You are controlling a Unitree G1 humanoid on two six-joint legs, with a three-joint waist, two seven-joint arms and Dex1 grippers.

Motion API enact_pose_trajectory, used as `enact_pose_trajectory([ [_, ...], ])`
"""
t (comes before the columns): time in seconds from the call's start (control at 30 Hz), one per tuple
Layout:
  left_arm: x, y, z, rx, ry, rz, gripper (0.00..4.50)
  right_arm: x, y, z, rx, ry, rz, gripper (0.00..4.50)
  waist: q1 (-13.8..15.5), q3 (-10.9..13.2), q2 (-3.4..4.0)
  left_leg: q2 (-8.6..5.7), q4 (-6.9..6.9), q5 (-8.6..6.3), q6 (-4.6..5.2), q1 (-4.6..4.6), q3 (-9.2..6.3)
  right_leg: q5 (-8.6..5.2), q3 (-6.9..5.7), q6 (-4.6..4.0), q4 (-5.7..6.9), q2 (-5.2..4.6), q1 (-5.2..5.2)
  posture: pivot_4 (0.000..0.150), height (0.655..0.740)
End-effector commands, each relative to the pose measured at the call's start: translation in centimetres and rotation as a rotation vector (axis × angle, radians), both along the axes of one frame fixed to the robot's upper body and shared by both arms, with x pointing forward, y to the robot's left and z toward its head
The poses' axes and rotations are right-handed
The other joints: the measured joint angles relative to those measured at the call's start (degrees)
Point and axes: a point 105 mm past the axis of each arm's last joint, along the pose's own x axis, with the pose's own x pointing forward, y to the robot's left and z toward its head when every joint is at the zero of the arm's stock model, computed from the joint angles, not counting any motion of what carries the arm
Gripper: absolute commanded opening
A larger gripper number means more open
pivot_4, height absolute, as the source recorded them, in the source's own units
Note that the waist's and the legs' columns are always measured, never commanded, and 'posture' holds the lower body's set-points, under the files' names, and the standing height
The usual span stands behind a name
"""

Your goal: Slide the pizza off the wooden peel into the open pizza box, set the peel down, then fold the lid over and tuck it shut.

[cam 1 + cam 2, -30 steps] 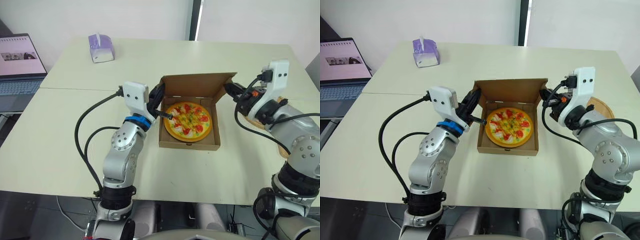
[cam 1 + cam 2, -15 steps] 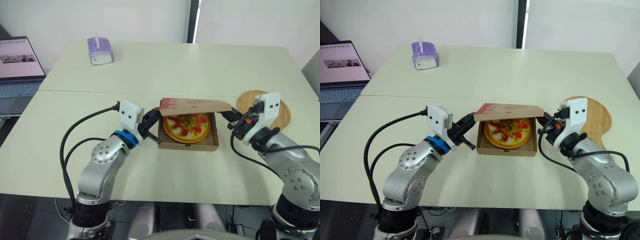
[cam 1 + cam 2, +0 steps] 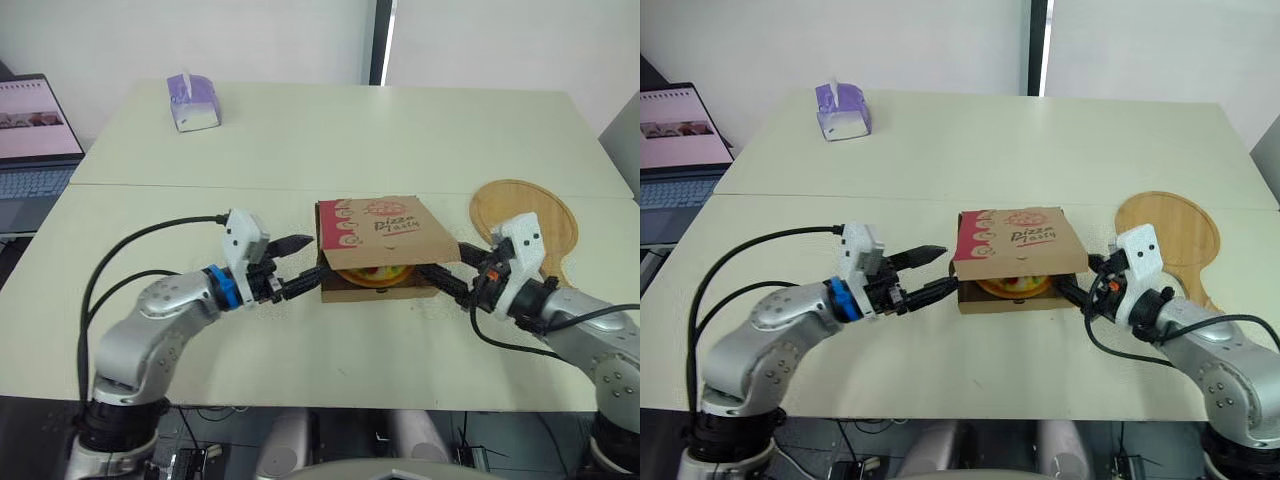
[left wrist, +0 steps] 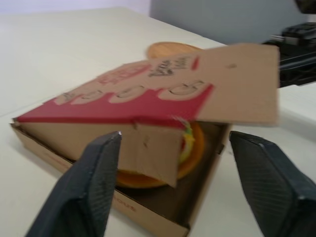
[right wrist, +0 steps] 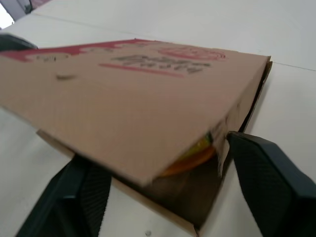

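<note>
The pizza box (image 3: 372, 289) sits on the cream table (image 3: 350, 140), towards its near edge, directly between the two arms. Its lid (image 3: 385, 228) is folded down over the base but not flush: the front edge stands a little raised. The lid is plain brown card with a red scalloped band along the robot's left side and dark lettering across the top. Through the gap at the front a strip of the pizza (image 3: 375, 273) shows, orange rim with some green, lying inside the base. In the left wrist view a side flap (image 4: 155, 153) hangs down from the lid into the box, in front of the pizza.

The wooden peel (image 3: 522, 212) lies flat on the table to the right of the box, apart from it.

The left gripper (image 3: 303, 265) points at the box's left side with its fingers (image 4: 96, 182) spread wide, holding nothing. The lower tip looks to be against the box's front-left corner, though contact is hard to confirm.

The right gripper (image 3: 445, 264) is at the box's right side, its fingers (image 5: 269, 187) likewise spread wide, with the box corner between them.

A purple tissue box (image 3: 190, 100) and a laptop (image 3: 35, 130) stand at the far left.
</note>
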Motion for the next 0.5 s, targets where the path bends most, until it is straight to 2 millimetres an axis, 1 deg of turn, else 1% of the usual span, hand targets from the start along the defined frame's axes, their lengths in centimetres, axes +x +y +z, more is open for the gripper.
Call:
enact_pose_trajectory([
  [0.03,-1.0,0.9,0.9,0.015,0.022,-0.094,4.15,-0.7,-0.6,0.6,-0.052,-0.034,0.064,4.2,0.0,0.0,-0.01,0.0,-0.01,0.0,0.01,0.0,0.0,-0.01,0.0,0.01,-0.02,0.0,0.0,0.15,0.7251],
  [0.1,-1.2,2.1,0.8,0.054,0.053,-0.106,4.15,-1.3,-0.9,0.5,-0.092,-0.039,0.103,4.2,0.0,0.0,-0.01,0.0,-0.04,-0.01,0.01,0.0,0.0,-0.02,0.0,0.03,-0.04,0.0,0.0,0.15,0.7251],
  [0.17,-0.6,3.6,0.8,0.094,0.053,-0.066,4.15,-1.5,-1.6,0.7,-0.108,-0.049,0.117,4.2,0.0,0.0,-0.04,0.0,-0.05,-0.01,0.01,0.01,0.0,-0.04,0.0,0.05,-0.05,0.01,0.0,0.15,0.7251],
  [0.23,0.2,4.9,1.4,0.091,0.051,-0.017,4.15,-1.2,-2.5,0.9,-0.126,-0.065,0.098,4.2,0.0,0.1,-0.06,0.0,-0.05,-0.01,0.01,0.0,0.01,-0.04,0.02,0.06,-0.06,0.01,0.0,0.15,0.7251],
  [0.27,0.8,5.4,2.1,0.075,0.035,0.003,4.15,-0.7,-3.2,1.2,-0.134,-0.085,0.064,4.2,0.1,0.1,-0.08,0.0,-0.04,-0.01,0.01,0.01,0.01,-0.05,0.02,0.07,-0.06,0.01,0.01,0.15,0.7251],
  [0.33,1.7,6.0,3.8,0.03,0.019,0.026,4.15,0.4,-4.5,1.5,-0.144,-0.114,0.0,4.2,0.1,0.2,-0.24,0.0,-0.03,-0.01,0.01,0.0,0.02,-0.05,0.02,0.07,-0.06,0.01,0.01,0.15,0.7251],
  [0.4,2.4,6.2,5.0,0.01,-0.005,0.035,4.15,1.3,-5.2,1.6,-0.16,-0.137,-0.041,4.2,0.1,0.2,-0.3,0.0,0.0,0.0,0.0,-0.01,0.01,-0.04,0.02,0.07,-0.06,0.01,0.03,0.15,0.7251],
  [0.5,3.6,5.8,6.7,-0.007,-0.055,0.028,4.15,2.7,-5.7,1.3,-0.174,-0.157,-0.097,4.2,0.1,0.2,-0.3,-0.02,0.0,0.08,-0.15,-0.01,0.02,-0.03,0.03,0.06,-0.06,-0.01,0.02,0.15,0.7251],
])
